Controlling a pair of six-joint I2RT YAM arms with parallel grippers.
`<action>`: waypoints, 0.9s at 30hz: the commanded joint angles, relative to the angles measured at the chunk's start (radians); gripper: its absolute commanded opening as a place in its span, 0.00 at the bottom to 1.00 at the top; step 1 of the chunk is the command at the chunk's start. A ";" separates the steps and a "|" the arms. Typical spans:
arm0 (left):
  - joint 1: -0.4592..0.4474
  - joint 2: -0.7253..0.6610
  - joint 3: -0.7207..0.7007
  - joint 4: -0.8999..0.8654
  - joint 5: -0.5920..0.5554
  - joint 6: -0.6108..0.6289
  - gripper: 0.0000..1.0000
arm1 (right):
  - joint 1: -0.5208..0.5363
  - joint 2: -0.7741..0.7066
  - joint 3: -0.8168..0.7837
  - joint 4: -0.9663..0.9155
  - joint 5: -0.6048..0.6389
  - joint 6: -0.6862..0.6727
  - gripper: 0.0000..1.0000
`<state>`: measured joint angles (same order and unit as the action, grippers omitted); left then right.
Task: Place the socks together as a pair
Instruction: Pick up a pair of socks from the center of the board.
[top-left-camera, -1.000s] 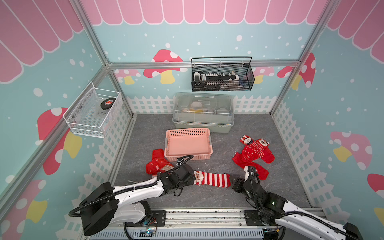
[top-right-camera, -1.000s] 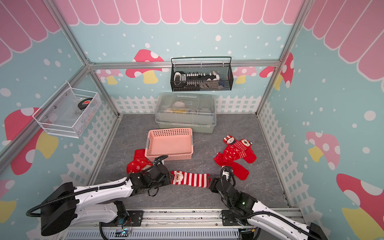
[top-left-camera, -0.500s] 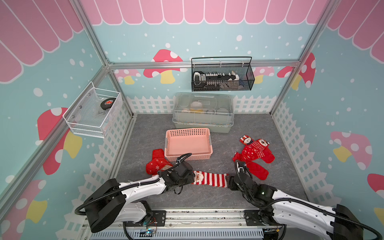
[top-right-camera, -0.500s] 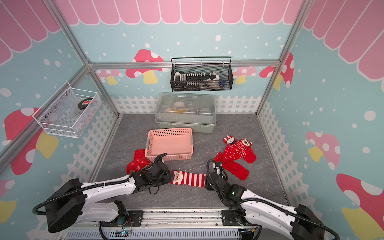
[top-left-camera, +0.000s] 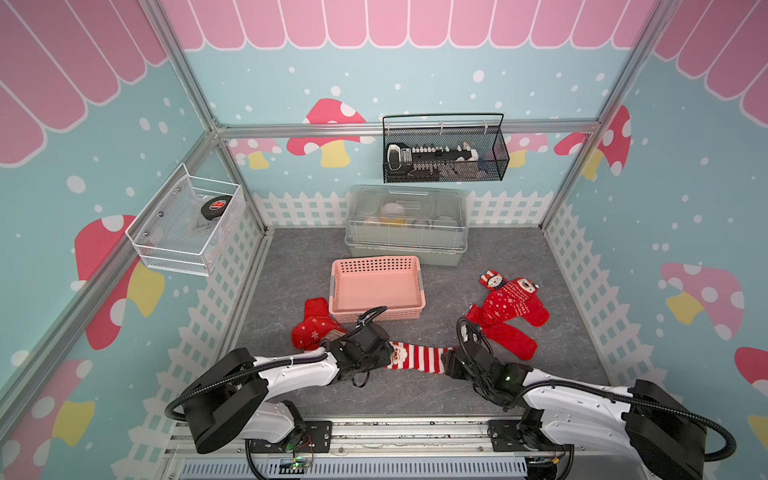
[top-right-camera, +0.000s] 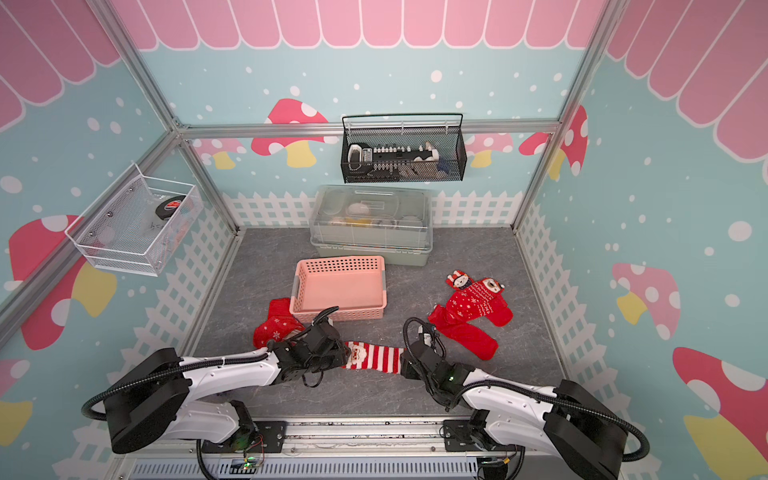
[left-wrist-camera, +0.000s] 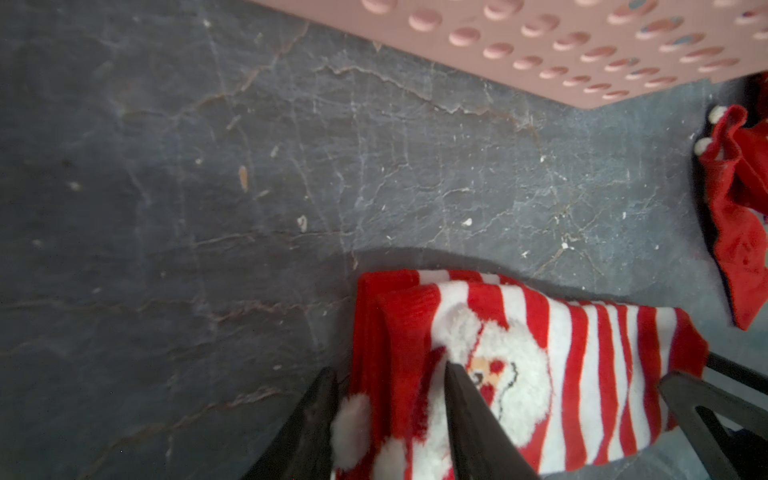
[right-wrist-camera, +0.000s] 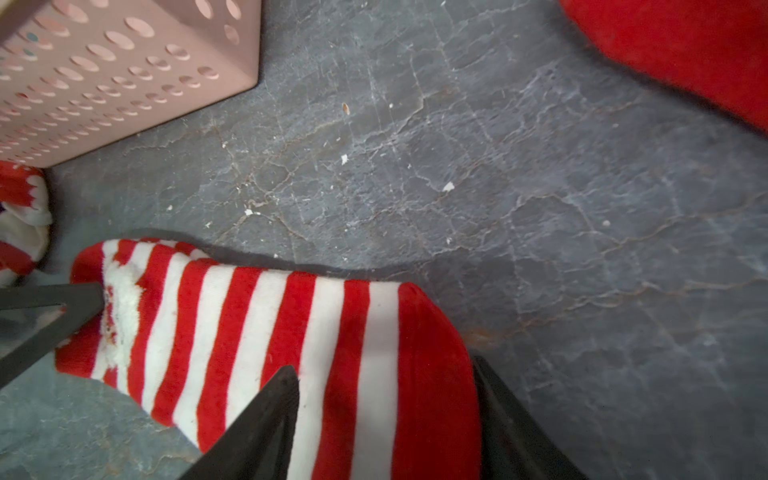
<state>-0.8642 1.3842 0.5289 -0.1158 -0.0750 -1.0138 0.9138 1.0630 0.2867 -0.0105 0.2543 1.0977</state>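
Note:
Two red-and-white striped socks (top-left-camera: 419, 357) (top-right-camera: 380, 356) lie stacked on the grey floor, Santa face at the cuff (left-wrist-camera: 498, 374). My left gripper (top-left-camera: 384, 353) (left-wrist-camera: 388, 376) is open over the cuff end, one finger beside the pompoms and the other on the Santa face. At the red toe (right-wrist-camera: 432, 353), my right gripper (top-left-camera: 451, 361) (right-wrist-camera: 384, 370) also stands open, straddling it. A red snowflake sock (top-left-camera: 313, 328) lies behind my left arm. Red socks with snowman and bear faces (top-left-camera: 511, 301) lie at the right.
A pink perforated basket (top-left-camera: 376, 266) stands just behind the striped socks, and its wall shows in both wrist views (left-wrist-camera: 582, 41) (right-wrist-camera: 104, 62). Behind it is a clear lidded box (top-left-camera: 405, 226). A black mesh basket (top-left-camera: 444, 166) and a white wire basket (top-left-camera: 187, 232) hang on the walls.
My right arm has swung left, from beside the red socks to the striped socks' toe. The left gripper stayed at the cuff and its fingers drew a little closer.

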 joint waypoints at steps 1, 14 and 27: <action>0.006 0.031 -0.001 -0.015 0.027 -0.002 0.37 | -0.006 0.007 -0.031 0.052 -0.004 0.065 0.59; 0.006 -0.033 0.044 -0.138 0.044 0.051 0.04 | -0.006 0.000 -0.017 0.067 -0.021 0.055 0.13; 0.005 -0.331 0.164 -0.455 -0.010 0.173 0.00 | -0.005 -0.198 0.069 0.005 -0.036 -0.075 0.00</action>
<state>-0.8616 1.1053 0.6353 -0.4484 -0.0452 -0.8993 0.9096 0.9085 0.3176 0.0158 0.2165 1.0557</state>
